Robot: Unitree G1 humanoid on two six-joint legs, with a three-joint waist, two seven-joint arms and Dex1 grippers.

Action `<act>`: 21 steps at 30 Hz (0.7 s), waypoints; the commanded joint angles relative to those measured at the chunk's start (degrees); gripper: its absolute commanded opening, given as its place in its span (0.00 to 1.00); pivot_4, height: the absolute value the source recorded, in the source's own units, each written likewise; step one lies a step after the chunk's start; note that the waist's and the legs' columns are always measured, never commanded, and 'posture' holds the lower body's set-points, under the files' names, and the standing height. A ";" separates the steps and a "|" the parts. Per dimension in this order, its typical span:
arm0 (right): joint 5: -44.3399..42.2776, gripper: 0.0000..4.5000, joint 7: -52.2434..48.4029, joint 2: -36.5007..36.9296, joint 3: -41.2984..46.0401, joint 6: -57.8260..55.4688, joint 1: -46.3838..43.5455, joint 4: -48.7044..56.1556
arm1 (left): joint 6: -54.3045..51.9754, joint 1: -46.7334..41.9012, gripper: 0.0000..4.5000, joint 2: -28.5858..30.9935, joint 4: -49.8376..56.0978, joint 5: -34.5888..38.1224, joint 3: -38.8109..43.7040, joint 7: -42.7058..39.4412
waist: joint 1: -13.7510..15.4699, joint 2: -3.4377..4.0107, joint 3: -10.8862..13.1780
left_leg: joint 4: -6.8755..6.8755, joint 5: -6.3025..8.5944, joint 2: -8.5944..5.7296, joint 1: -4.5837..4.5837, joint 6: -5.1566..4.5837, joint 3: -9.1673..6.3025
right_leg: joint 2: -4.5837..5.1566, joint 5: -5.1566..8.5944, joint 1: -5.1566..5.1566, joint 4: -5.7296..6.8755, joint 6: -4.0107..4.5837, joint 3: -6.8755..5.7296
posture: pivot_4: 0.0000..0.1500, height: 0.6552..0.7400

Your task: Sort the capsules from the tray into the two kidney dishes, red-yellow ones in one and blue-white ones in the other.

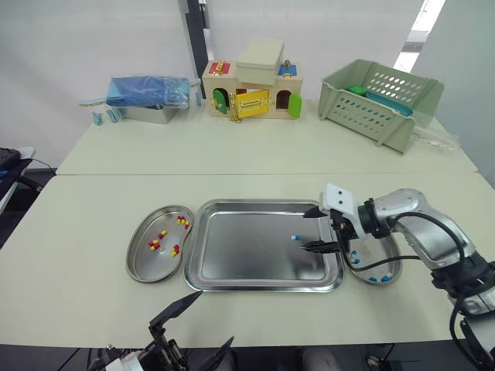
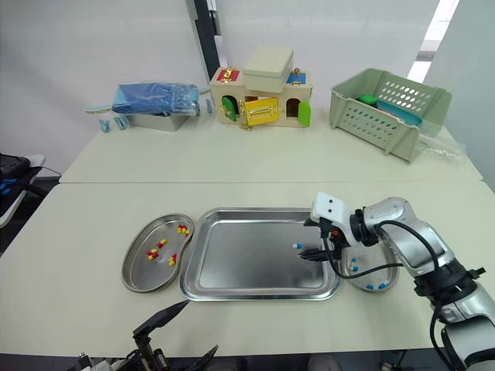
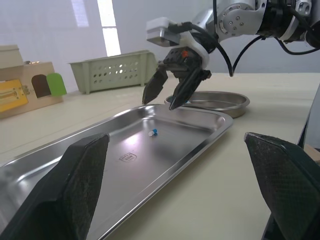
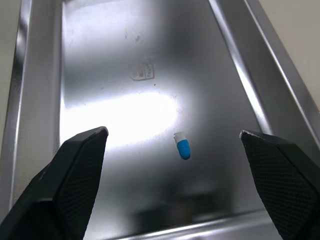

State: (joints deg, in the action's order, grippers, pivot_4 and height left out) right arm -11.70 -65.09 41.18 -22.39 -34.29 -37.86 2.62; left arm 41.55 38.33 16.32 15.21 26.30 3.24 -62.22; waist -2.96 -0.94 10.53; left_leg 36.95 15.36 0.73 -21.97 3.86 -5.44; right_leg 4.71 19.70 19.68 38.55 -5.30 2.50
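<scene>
A single blue-white capsule point(image 1: 295, 237) point(image 4: 182, 145) lies in the right part of the steel tray point(image 1: 232, 267). My right gripper point(image 1: 317, 229) hovers open just right of and above it, one finger on each side of the capsule's line. Several red-yellow capsules point(image 1: 167, 239) sit in the left kidney dish point(image 1: 139, 263). Several blue-white capsules point(image 1: 354, 256) rest in the right kidney dish point(image 1: 390, 270). My left gripper point(image 1: 195, 325) is open, low near the table's front edge, off the tray.
At the back of the table stand a grey box with blue packets point(image 1: 147, 97), a wooden toy house point(image 1: 251, 85) and a green basket point(image 1: 379, 97). A seam point(image 1: 155, 175) crosses the table behind the tray.
</scene>
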 commanded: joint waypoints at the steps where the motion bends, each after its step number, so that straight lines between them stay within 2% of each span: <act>1: 3.51 1.00 0.23 -1.88 -1.58 3.37 -2.13 -3.42 | -0.26 0.36 1.00 1.56 2.15 -0.16 -0.66 2.16 | -0.01 0.00 0.00 | 0.00 0.00 0.00 0.00 0.00 -0.01 | 0.00 0.00 0.00 0.01 0.00 -0.01 | 1.00 1.00; 8: 7.75 1.00 0.84 -4.77 -2.90 7.40 -1.59 -7.08 | -2.00 -0.49 1.00 4.52 4.59 -0.83 -1.13 5.78 | 0.04 0.01 0.00 | 0.00 0.00 0.00 0.00 0.00 -0.02 | -0.01 0.00 0.03 0.04 0.01 -0.01 | 1.00 1.00; 11: 9.19 0.86 0.73 -5.04 -3.53 8.07 -0.57 -6.61 | -2.20 -0.24 1.00 5.23 4.90 -0.90 -1.34 6.67 | 0.05 0.01 0.00 | -0.01 0.00 0.00 -0.01 0.00 -0.02 | -0.01 0.01 0.06 0.06 0.01 0.00 | 1.00 1.00; 17: 11.18 0.41 0.62 -5.30 -3.85 9.72 0.65 -6.56 | -4.65 -0.19 1.00 6.42 7.95 -2.16 -2.21 9.64 | 0.09 0.01 0.00 | -0.01 0.00 0.00 0.00 0.00 -0.02 | -0.01 0.01 0.04 0.06 0.01 0.00 | 1.00 1.00; 21: 11.53 0.18 0.27 -5.32 -3.56 10.25 0.75 -6.80 | -5.95 -0.59 1.00 6.94 9.10 -2.90 -2.63 11.27 | 0.08 0.01 0.00 | -0.01 0.00 0.00 0.01 0.00 -0.03 | -0.02 0.01 0.03 0.06 0.01 -0.01 | 1.00 1.00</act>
State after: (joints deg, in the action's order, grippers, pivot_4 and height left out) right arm -0.84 -64.07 35.79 -25.88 -24.13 -37.72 -4.74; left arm 35.93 37.46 22.69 22.45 23.87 1.37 -51.74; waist -2.88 -0.94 10.52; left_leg 36.94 15.36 0.73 -21.96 3.87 -5.48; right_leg 4.70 19.71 19.71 38.62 -5.29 2.50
